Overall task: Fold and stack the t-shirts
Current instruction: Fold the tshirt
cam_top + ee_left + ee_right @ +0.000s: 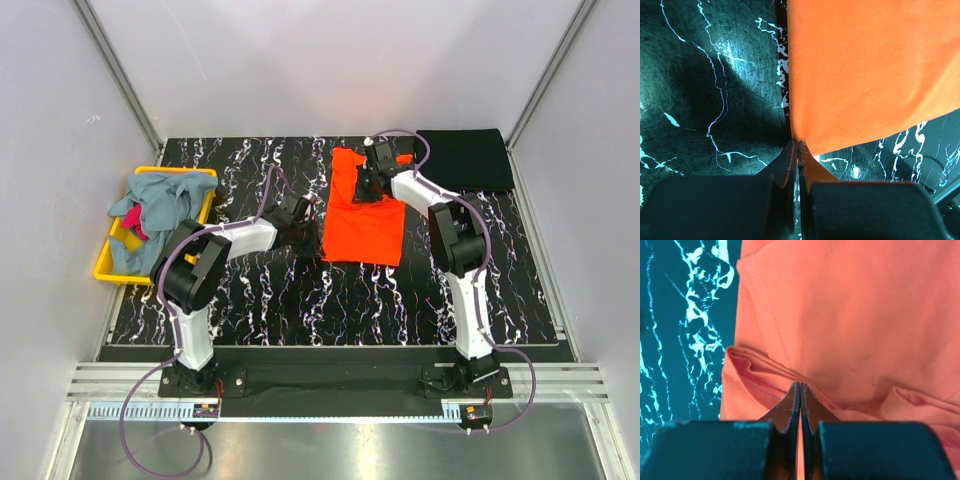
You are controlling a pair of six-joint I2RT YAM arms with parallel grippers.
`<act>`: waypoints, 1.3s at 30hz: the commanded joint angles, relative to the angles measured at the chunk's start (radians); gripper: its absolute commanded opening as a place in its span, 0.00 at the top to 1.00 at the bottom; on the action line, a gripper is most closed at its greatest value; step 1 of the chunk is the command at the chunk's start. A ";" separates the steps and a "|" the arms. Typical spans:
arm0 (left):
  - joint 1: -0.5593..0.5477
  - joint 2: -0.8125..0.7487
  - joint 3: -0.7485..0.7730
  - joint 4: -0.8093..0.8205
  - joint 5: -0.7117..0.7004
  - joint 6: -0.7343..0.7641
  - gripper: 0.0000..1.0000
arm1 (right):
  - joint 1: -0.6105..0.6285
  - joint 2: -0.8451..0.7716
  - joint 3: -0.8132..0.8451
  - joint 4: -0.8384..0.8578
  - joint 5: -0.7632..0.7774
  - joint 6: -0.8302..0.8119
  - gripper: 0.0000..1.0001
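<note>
Top view: the orange shirt (365,215) lies flat on the dark marbled table (300,300), in the far half between the two arms, its near hem straight and its left edge running almost parallel to the table's side. Bare marbled surface stretches from that hem to the arm bases, and also between the shirt and the yellow bin (105,268) at the left edge. The bin holds a heap of grey-blue shirts (165,205) with a scrap of magenta shirt (131,222). A black mat (465,158) lies as a flat rectangle in the far right corner, close to the side wall. The left gripper (300,225) meets the orange shirt's left edge; the right gripper (367,185) rests on its far part. Left wrist view: the fingers (812,167) are pressed together, pinching the near-left corner of smooth, unwrinkled cloth, detail the top view cannot resolve. Right wrist view: the right gripper (800,386) is likewise clamped on a raised fold of the orange shirt beside a stitched seam, with rumpled layers around it.
</note>
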 commanded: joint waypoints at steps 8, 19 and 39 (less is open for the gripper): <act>-0.010 -0.013 -0.002 -0.040 -0.017 0.001 1.00 | 0.030 -0.169 -0.096 0.050 0.002 -0.017 0.95; -0.010 -0.011 -0.002 -0.040 -0.019 0.001 1.00 | 0.068 -0.155 -0.150 0.091 -0.007 0.006 0.95; -0.010 -0.019 -0.002 -0.038 -0.016 0.004 1.00 | 0.079 -0.087 -0.127 0.091 0.073 -0.009 0.96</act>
